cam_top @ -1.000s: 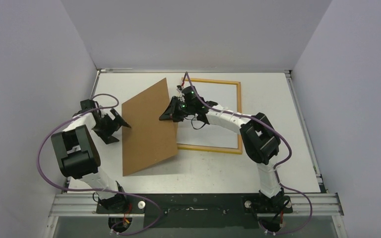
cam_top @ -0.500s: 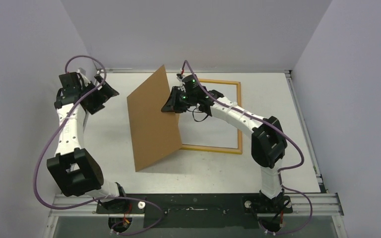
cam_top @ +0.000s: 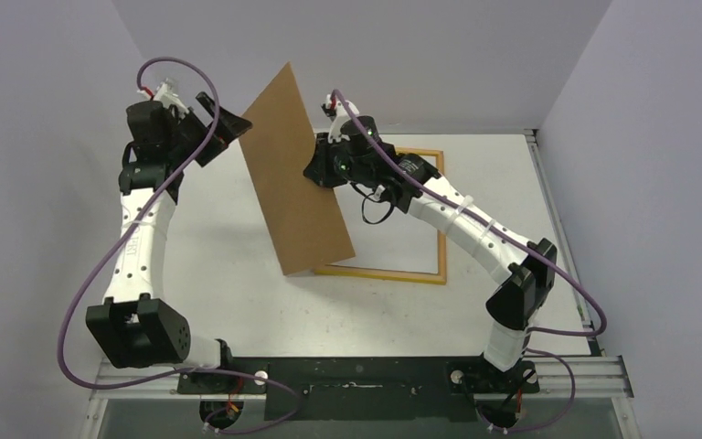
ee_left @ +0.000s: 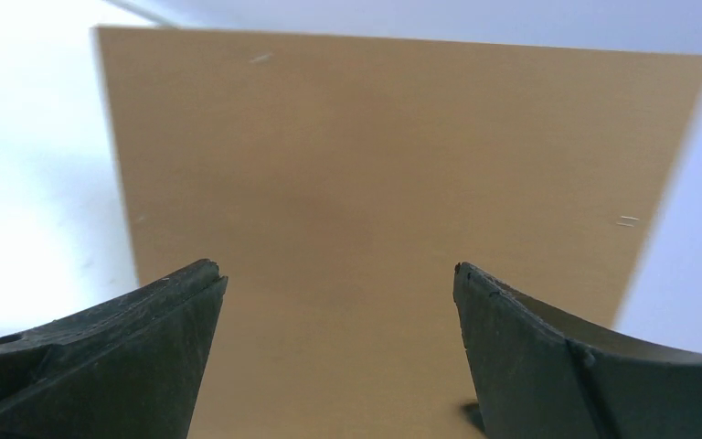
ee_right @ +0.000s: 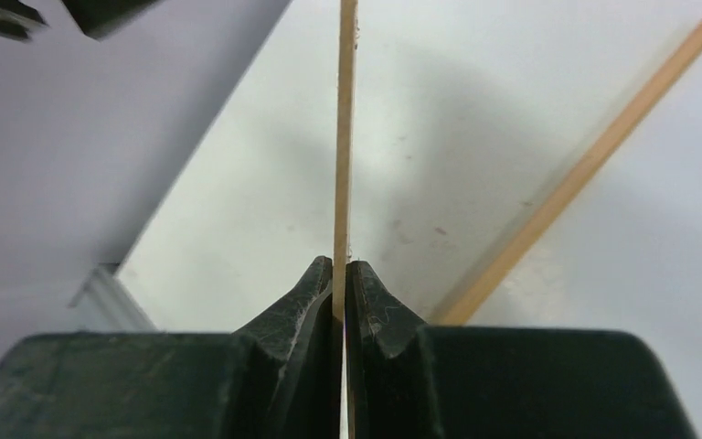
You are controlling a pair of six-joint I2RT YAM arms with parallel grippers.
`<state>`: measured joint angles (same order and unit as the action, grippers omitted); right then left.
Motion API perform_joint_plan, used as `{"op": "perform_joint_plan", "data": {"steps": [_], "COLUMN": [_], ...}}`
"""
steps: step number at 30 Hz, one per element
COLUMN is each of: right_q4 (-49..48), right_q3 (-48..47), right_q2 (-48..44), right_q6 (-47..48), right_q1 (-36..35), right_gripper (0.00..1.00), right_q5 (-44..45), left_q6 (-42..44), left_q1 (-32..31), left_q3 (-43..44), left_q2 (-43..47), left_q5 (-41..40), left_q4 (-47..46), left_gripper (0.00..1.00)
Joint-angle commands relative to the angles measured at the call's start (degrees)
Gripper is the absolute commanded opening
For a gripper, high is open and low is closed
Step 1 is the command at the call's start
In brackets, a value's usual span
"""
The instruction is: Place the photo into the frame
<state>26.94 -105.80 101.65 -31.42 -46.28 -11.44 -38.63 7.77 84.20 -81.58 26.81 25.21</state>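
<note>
My right gripper (cam_top: 318, 174) (ee_right: 341, 265) is shut on the right edge of the brown backing board (cam_top: 297, 183) (ee_right: 347, 137), which it holds steeply on edge above the table. The board's lower corner is near the frame's left side. The frame (cam_top: 384, 272) (ee_right: 585, 165) lies flat, light wood side up, at the back middle of the table. A pale white surface fills it; I cannot tell whether that is the photo. High at the back left, my left gripper (cam_top: 227, 133) (ee_left: 338, 270) is open, facing the board's broad face (ee_left: 393, 155) with nothing between its fingers.
Grey walls close the table in on the left, back and right. A metal rail (cam_top: 366, 375) with both arm bases runs along the near edge. The right arm (cam_top: 475, 233) stretches over the frame's right side.
The right arm has lifted the board from a shallow tilt to nearly on edge, toward the back. The left arm has risen from the table to the back left.
</note>
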Motion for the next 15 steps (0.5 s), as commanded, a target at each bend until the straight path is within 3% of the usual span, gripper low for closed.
{"op": "perform_joint_plan", "data": {"steps": [1, 5, 11, 15], "right_q4": [1.9, 2.0, 0.1, -2.7], "right_q3": [-5.5, -9.0, -11.6, -11.0], "right_q2": [-2.5, -3.1, -4.1, -4.4], "right_q6": [15.0, 21.8, 26.5, 27.9], "right_q1": [-2.8, -5.4, -9.5, -12.3], "right_gripper": [0.00, 0.00, 0.00, 0.00], "right_q5": [15.6, 25.5, 30.0, 31.9], "left_q6": [-3.5, -2.6, -2.2, -1.3], "left_q1": [-6.8, -12.6, -15.3, -16.1], "left_q3": [5.3, 7.5, 9.4, 10.8], "left_q2": [3.8, 5.5, 9.4, 10.8], "left_q5": [-1.0, -6.7, -14.6, -15.5], "left_q4": [-12.1, -11.1, -10.2, -10.2], "left_gripper": [0.97, 0.97, 0.97, 0.97]}}
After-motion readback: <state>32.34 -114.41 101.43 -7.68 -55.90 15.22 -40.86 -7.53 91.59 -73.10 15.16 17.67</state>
